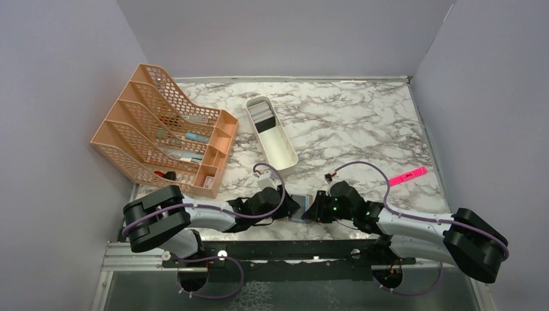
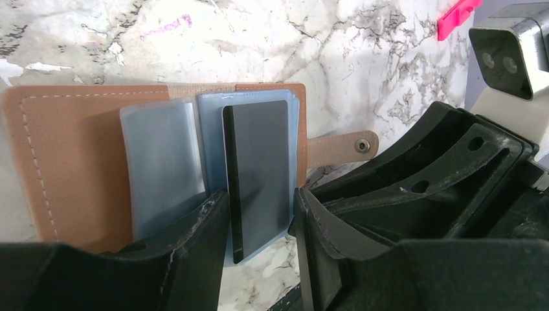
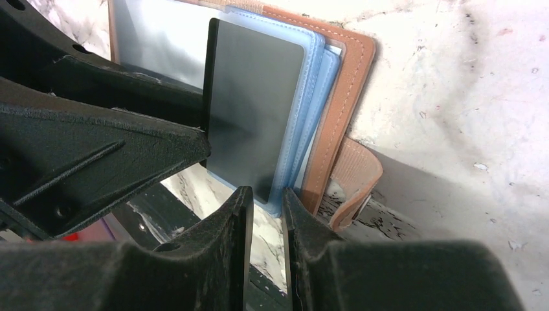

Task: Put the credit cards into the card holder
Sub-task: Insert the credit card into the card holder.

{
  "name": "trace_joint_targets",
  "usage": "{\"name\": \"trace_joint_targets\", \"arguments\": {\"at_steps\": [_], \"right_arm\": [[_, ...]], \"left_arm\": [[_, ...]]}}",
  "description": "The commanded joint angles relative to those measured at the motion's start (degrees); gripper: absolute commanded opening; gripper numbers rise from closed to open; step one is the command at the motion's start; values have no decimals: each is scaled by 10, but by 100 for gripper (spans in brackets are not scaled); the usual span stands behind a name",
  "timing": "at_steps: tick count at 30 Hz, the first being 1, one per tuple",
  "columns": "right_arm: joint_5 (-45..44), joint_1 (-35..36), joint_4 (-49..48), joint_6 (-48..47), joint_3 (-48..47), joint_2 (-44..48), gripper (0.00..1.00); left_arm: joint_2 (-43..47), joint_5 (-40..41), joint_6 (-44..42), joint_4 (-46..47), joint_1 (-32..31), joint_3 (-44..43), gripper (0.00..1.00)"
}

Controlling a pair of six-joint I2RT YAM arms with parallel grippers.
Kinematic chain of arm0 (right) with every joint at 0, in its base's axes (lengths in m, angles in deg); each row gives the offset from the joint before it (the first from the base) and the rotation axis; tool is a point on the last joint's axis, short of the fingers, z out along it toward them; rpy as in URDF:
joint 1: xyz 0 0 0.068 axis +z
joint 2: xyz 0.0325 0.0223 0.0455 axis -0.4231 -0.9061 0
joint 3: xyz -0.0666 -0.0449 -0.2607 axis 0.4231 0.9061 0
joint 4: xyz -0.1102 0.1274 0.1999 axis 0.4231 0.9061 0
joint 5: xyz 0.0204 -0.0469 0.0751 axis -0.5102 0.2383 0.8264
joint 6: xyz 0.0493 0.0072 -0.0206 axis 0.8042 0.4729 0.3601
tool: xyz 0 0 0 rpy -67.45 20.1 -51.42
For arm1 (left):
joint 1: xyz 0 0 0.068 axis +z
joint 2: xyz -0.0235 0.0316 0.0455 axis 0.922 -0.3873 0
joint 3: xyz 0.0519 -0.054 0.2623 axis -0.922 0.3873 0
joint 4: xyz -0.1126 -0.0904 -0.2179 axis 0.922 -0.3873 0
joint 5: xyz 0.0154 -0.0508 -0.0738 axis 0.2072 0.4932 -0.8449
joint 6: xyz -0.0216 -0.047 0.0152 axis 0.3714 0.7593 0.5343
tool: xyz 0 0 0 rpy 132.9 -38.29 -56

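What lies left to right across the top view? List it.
rack → tray → holder → highlighter

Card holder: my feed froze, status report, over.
Left gripper part open at dark card, over blue sleeve. Right gripper at sleeve corner, grip unclear. Card holder open, nothing blocking.

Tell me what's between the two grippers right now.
The open card holder, a dark card over its sleeves, lies between the left gripper and right gripper, seen in the top view.
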Motion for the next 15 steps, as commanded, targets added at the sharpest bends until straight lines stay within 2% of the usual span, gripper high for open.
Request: {"name": "trace_joint_targets", "arguments": {"at_steps": [1, 4, 8, 13, 15], "right_arm": [[-5, 3, -3, 0, -2, 6, 27], [-18, 3, 25, -2, -3, 22, 27], [-26, 3, 59, 1, -5, 56, 33], [-18, 3, 64, 13, -5, 90, 38], [-16, 3, 72, 13, -16, 91, 39]], "left_arm": [[-11, -17, 10, 10, -16, -4, 44], [7, -8, 7, 9, -16, 5, 44], [35, 6, -28, -6, -16, 7, 45], [39, 21, -82, -167, -15, -65, 46], [64, 34, -100, -205, -15, -75, 46]]}}
